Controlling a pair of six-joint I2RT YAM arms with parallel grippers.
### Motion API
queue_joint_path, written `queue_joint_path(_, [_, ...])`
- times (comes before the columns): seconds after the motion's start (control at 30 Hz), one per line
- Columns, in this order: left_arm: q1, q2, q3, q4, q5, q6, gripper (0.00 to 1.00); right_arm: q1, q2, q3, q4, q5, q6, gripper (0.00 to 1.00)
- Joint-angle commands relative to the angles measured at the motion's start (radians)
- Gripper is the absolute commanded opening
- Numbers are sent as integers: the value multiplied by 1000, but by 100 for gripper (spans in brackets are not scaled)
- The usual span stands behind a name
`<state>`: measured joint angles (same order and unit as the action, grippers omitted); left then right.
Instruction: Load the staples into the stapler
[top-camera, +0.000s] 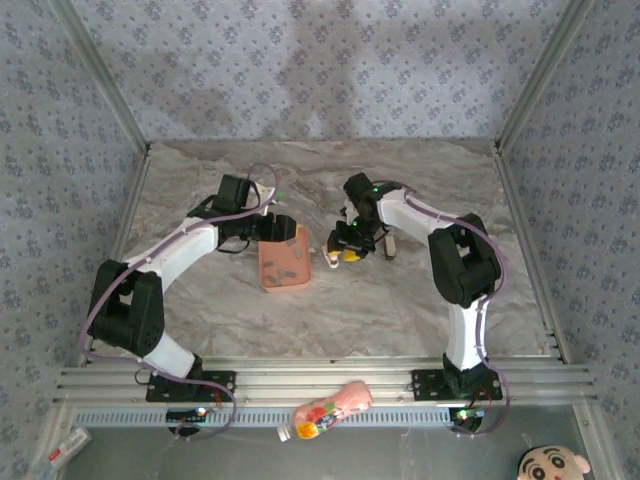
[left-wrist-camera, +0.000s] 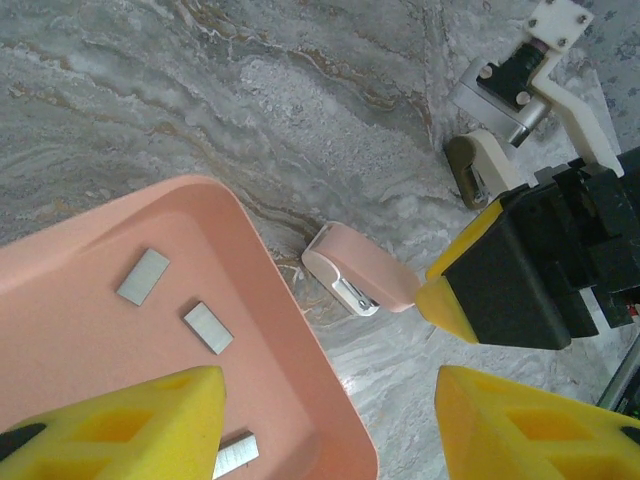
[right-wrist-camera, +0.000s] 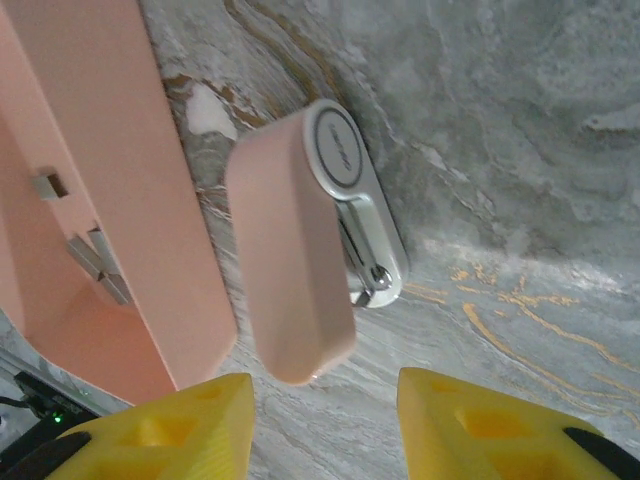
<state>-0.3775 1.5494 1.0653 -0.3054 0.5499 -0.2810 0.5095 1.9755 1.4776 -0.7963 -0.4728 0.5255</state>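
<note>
Stapler (right-wrist-camera: 300, 250) lies on worktop (right-wrist-camera: 520, 150) beside tray (right-wrist-camera: 130, 200); right tool (right-wrist-camera: 325, 385) open at its end, left tool (left-wrist-camera: 325, 385) open astride tray rim.

- Tray (left-wrist-camera: 80, 340): salmon pink, uniform.
- Staples (left-wrist-camera: 143, 276): grey metallic strips.
- Stapler (right-wrist-camera: 290, 270): pale pink cover, white base, silvery metal parts.
- Table (top-camera: 400, 300): grey marble pattern, tan and white veining.
- Walls (top-camera: 300, 60): blue-grey, small repeating floral print.
- Left gripper (left-wrist-camera: 330, 425), right gripper (right-wrist-camera: 325, 400): yellow fingers.
- Arms (top-camera: 180, 250): white links, black joints.
- Bottle (top-camera: 335, 408): pink, multicoloured label.
</note>
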Motion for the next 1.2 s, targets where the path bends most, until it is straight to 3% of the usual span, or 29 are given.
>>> queue_joint_path(0.0, [1, -3, 4, 25, 15, 20, 58, 3, 29, 38, -38, -24, 1, 42])
queue_joint_path(0.13, [3, 6, 14, 17, 18, 28, 58, 2, 45, 33, -27, -25, 5, 40])
queue_joint_path(0.4, [2, 23, 23, 14, 20, 31, 58, 6, 88, -39, -4, 50, 43, 23])
queue_joint_path(0.67, [2, 36, 25, 17, 16, 28, 58, 12, 93, -48, -35, 119, 34, 19])
queue_joint_path(0.77, [2, 37, 31, 16, 18, 28, 58, 12, 88, -50, -40, 120, 31, 20])
queue_joint_path(1.0, [2, 22, 27, 17, -8, 13, 58, 26, 22, 81, -123, 185, -20, 39])
queue_joint_path(1.17, [2, -2, 6, 22, -87, -23, 58, 46, 0, 174, -184, 276, -46, 42])
